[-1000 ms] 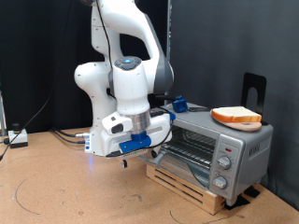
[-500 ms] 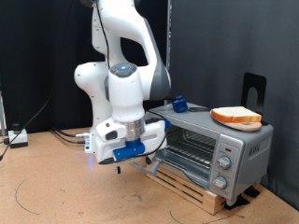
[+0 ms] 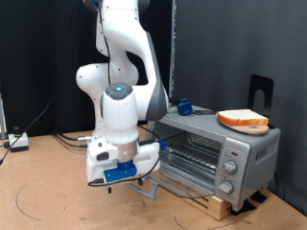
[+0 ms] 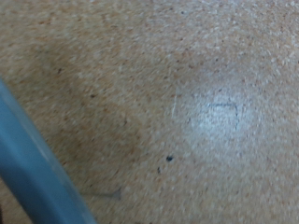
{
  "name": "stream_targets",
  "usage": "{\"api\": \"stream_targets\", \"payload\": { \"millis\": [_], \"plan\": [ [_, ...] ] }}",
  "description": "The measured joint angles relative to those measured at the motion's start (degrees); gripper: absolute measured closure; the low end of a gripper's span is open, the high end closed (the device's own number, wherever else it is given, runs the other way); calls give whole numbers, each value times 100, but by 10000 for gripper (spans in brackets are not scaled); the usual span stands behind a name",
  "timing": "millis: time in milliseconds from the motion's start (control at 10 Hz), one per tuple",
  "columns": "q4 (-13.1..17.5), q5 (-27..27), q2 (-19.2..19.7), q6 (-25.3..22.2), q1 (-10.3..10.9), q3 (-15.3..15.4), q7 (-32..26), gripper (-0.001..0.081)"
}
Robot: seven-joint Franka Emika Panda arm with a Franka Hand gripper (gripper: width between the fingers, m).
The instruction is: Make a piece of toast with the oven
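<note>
The piece of toast [image 3: 243,118] lies on a round wooden plate [image 3: 251,128] on top of the oven [image 3: 230,153], at the exterior view's right. The oven's glass door [image 3: 149,185] hangs open and low in front of the wire rack [image 3: 192,147]. My gripper [image 3: 128,182] is down at the door's outer edge, left of the oven and a hand's breadth above the table. Its fingertips show below the hand. The wrist view shows only brown tabletop and a blurred blue-grey bar [image 4: 33,168] at one corner.
The oven stands on a slatted wooden base [image 3: 197,196]. A black stand [image 3: 260,91] rises behind the oven. Cables and a small white box [image 3: 17,141] lie at the exterior view's far left. A dark curtain closes the back.
The arm has swung down and towards the exterior view's left, away from the oven front. The oven door has come down with it and now stands much wider open.
</note>
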Motion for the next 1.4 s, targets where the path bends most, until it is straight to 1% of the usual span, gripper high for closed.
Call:
{"api": "stream_targets", "payload": {
  "millis": [200,400,800,1000,1200,1300,1400],
  "plan": [
    [110,301,320,147,-53,47,-259,-4],
    [207,476,550,259,-71,92,-444,-4],
    [202,466,743,481,-69,103,-473,-4],
    [148,502,745,679,-92,100,-502,-4],
    [154,816,638,709,-226,133,-826,-4],
    [152,986,516,623,-299,144,-1041,-4],
    [149,1075,347,402,-359,143,-1212,-4]
  ]
}}
